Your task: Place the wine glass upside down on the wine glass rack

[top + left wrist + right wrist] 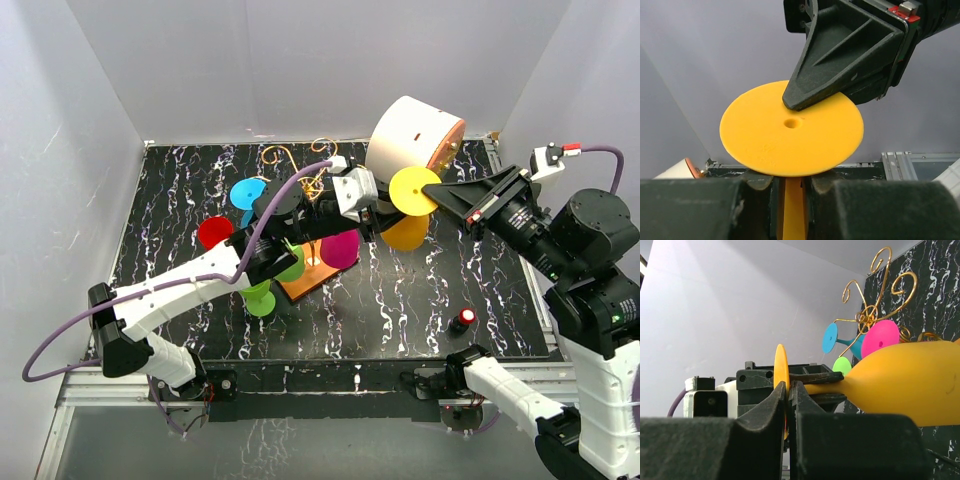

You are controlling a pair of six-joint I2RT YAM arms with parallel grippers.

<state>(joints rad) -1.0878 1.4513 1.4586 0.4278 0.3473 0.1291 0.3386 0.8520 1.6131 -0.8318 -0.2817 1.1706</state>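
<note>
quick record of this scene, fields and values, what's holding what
held: yellow wine glass, off the table
left gripper: shut on its stem
right gripper: shut on the foot's rim
rack: gold wire, wooden base
near rack: blue glass, red glass, green glass, pink glass
status: yellow glass not yet on rack

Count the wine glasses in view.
5. Yellow glass is held by the left gripper and right gripper. Cyan glass, red glass, green glass and magenta glass cluster at the rack. The left arm may hide more.
</note>
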